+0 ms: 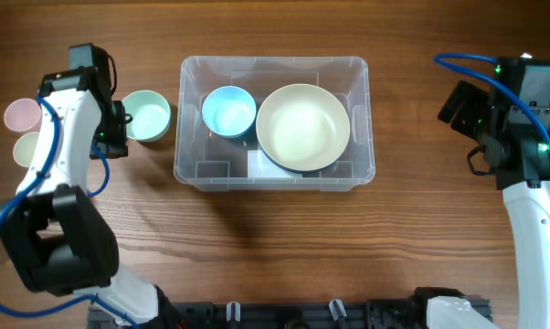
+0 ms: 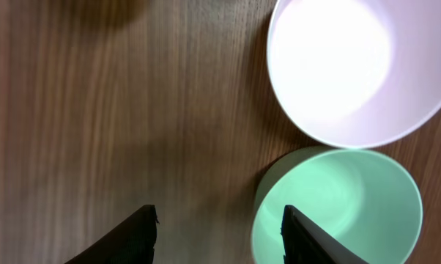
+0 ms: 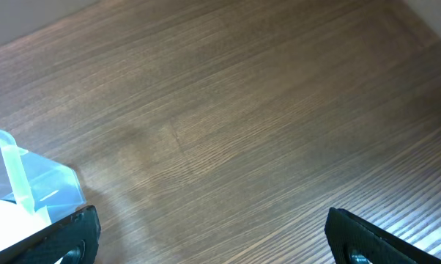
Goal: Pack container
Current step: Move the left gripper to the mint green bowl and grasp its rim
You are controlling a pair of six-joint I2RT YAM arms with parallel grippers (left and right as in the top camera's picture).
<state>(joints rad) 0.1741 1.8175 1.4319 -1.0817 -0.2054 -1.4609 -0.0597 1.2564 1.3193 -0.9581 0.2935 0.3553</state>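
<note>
Sitting left of the container [image 1: 273, 62] are a mint bowl [image 1: 147, 116] and, farther left, a pink bowl [image 1: 23, 114] just beside a pale green bowl [image 1: 28, 148]. The container is lying in the middle of the table [image 1: 275, 247], holding a blue bowl [image 1: 229, 111] and a larger cream bowl [image 1: 302, 128]. The left pincer [image 2: 219, 214] is hanging spread over the rim of the mint bowl, well left of the container. The right pincer [image 3: 212, 214] is gaping wide, empty, with the container to its left.
</note>
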